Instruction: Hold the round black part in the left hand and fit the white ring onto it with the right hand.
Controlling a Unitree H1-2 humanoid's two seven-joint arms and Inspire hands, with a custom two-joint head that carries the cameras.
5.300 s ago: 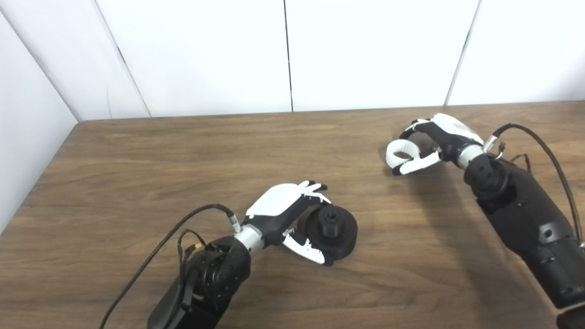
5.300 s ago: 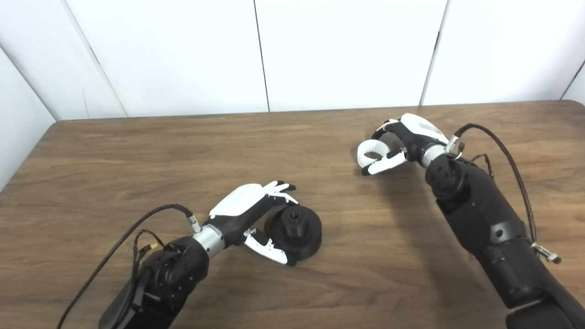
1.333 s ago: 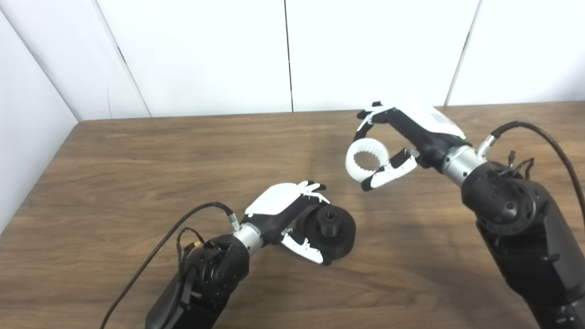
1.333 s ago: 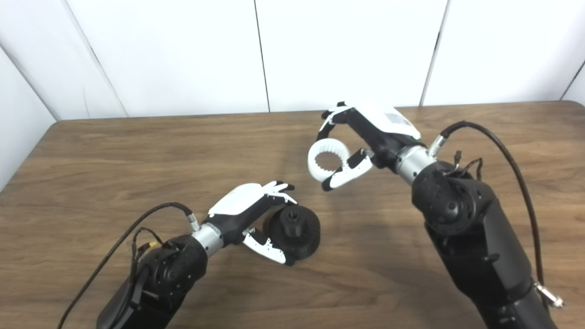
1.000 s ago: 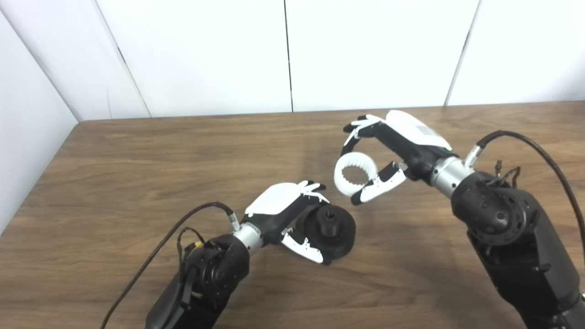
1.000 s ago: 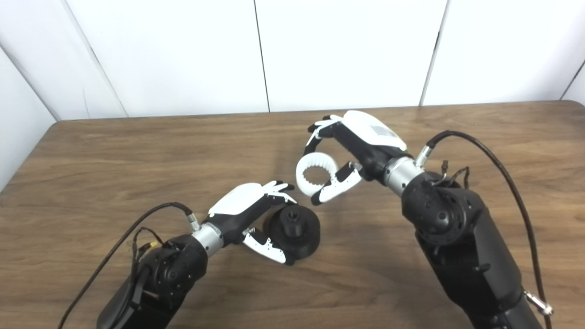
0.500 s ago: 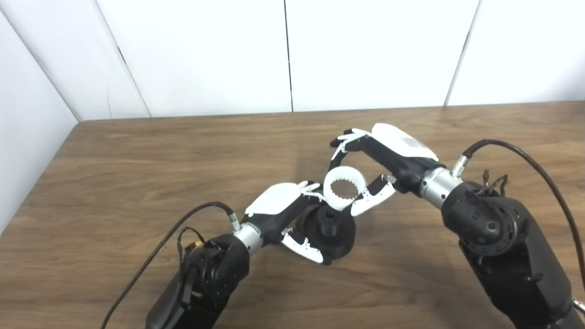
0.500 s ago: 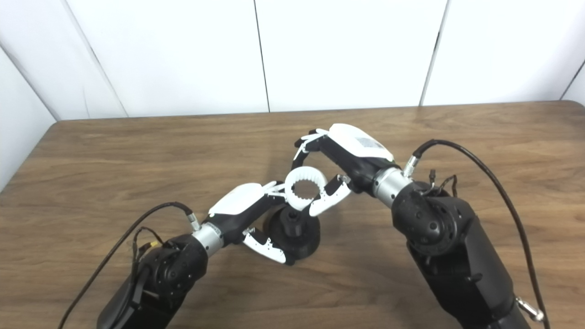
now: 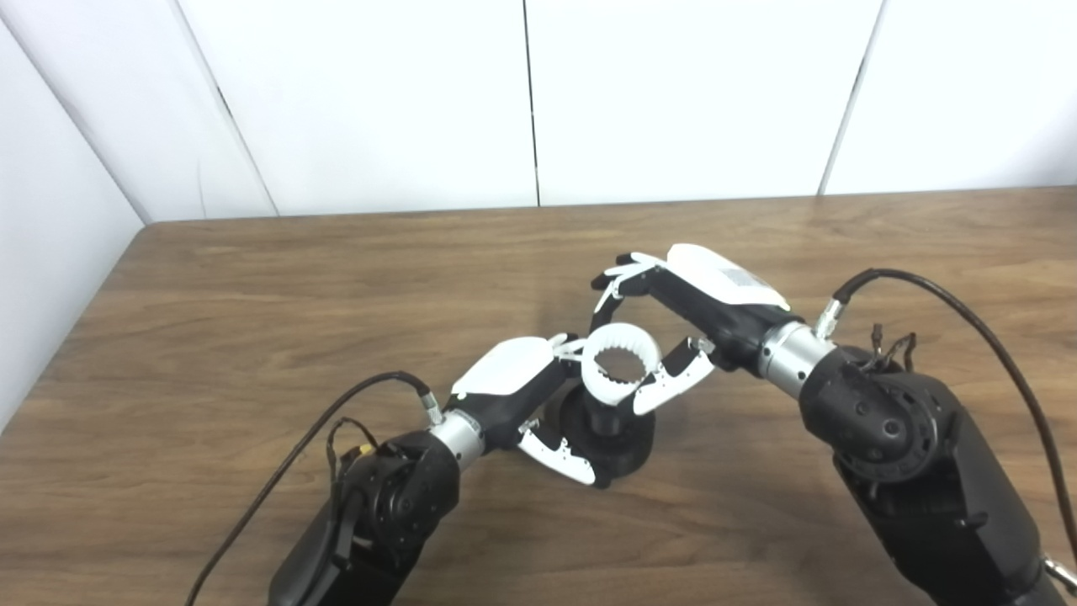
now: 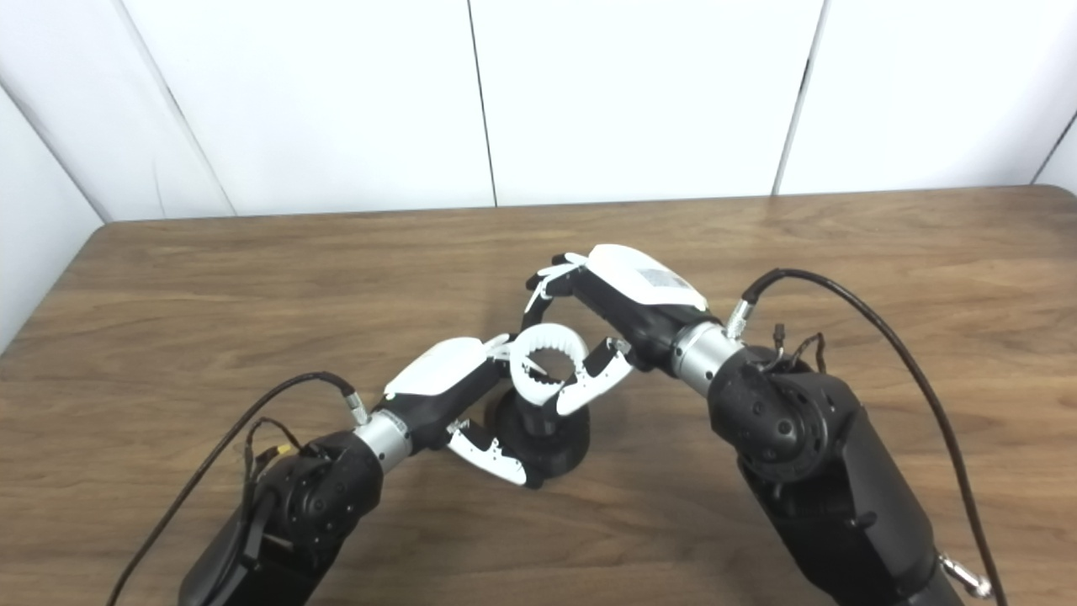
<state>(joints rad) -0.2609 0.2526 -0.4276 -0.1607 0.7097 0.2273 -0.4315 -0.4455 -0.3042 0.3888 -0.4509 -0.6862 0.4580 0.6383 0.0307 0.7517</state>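
The round black part (image 9: 618,442) sits on the wooden table (image 9: 252,286) near the middle, with a raised hub on top. My left hand (image 9: 526,391) is shut around its left side, fingers behind and thumb in front. My right hand (image 9: 673,324) is shut on the white toothed ring (image 9: 621,373) and holds it just above the hub, tilted toward the camera. The ring partly hides the hub. In the right eye view the ring (image 10: 549,360) overlaps the black part (image 10: 547,442) the same way.
White wall panels (image 9: 538,93) stand behind the table's far edge. A black cable (image 9: 951,290) loops from my right forearm and another cable (image 9: 278,471) from my left forearm over the table.
My right hand has carried the white ring from the right of the table, leftward and up, to just above the black part. My left hand and the black part have stayed in place.
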